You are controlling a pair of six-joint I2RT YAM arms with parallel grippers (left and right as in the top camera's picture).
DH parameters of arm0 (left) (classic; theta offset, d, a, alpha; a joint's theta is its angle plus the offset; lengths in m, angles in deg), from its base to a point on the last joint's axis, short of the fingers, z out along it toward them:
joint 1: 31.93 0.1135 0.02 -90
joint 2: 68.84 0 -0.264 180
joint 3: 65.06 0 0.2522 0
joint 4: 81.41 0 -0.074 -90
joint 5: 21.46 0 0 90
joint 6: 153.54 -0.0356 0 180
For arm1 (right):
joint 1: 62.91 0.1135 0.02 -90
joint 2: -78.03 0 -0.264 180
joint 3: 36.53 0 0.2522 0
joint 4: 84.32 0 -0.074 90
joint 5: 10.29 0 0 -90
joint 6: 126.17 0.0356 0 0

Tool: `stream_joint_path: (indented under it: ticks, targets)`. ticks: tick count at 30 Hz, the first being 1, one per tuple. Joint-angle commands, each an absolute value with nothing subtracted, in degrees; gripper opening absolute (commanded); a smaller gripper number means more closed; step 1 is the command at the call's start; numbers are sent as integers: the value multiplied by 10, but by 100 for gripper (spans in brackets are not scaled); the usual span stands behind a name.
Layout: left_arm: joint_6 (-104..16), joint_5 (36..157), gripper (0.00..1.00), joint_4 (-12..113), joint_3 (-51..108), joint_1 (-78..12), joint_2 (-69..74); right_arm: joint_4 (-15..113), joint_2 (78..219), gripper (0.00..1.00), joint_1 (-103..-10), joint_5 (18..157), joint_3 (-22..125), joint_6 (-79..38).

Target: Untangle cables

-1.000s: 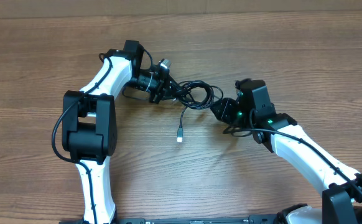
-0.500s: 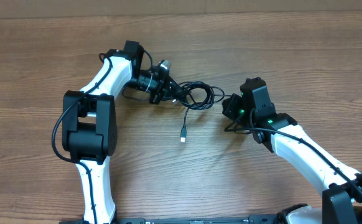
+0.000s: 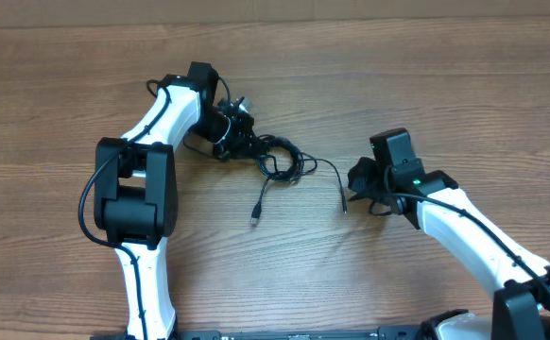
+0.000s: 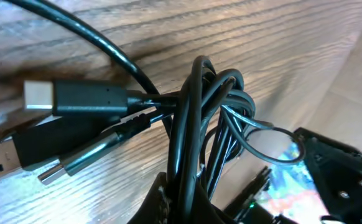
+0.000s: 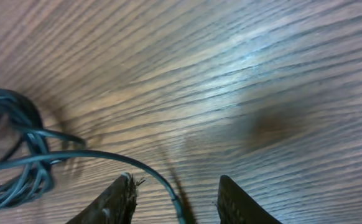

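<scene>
From where I stand, the knot of cables (image 3: pixel 280 159) lies mid-table, filling most of the gap between the left gripper (image 3: pixel 242 140), clamped on the knot's left side, and the right gripper (image 3: pixel 358 179), whose fingers stand apart. Two loose ends trail toward the near edge. One plug (image 3: pixel 256 217) lies below the knot and the other sits just beside the right gripper, with bare wood between them. The far half of the table (image 3: pixel 464 76) is open to pass over. The left arm (image 3: pixel 135 194) blocks the near left, and the right arm (image 3: pixel 473 236) slants across the near right.
</scene>
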State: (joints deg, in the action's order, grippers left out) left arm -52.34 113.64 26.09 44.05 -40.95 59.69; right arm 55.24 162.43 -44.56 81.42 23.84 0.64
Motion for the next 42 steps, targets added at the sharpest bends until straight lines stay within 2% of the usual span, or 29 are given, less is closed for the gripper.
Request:
stream_joint_path:
  ticks: [1, 3, 6, 10, 18, 24, 34, 36, 42]
  targets:
    - [-644, 1211, 4, 249, 445, -410, 603, 563, 1579, 62, -459, 832, 267, -18]
    - [-691, 1265, 4, 237, 445, -410, 603, 561, 1584, 66, -462, 832, 267, -22]
    - [-733, 1314, 4, 220, 445, -410, 603, 555, 1588, 66, -462, 858, 267, -22]
    - [-732, 1321, 4, 220, 445, -409, 603, 543, 1588, 66, -460, 961, 265, -22]
    - [-732, 1327, 4, 220, 445, -409, 603, 527, 1588, 66, -412, 967, 260, -22]
    - [-732, 1336, 4, 210, 445, -410, 603, 559, 1593, 66, -384, 799, 260, -18]
    - [-733, 1372, 4, 190, 445, -410, 603, 650, 1659, 60, -384, 793, 260, -17]
    - [-732, 1376, 4, 187, 445, -410, 603, 664, 1659, 56, -384, 757, 260, -17]
    - [-732, 1376, 4, 186, 445, -410, 603, 579, 1660, 52, -385, 629, 260, -17]
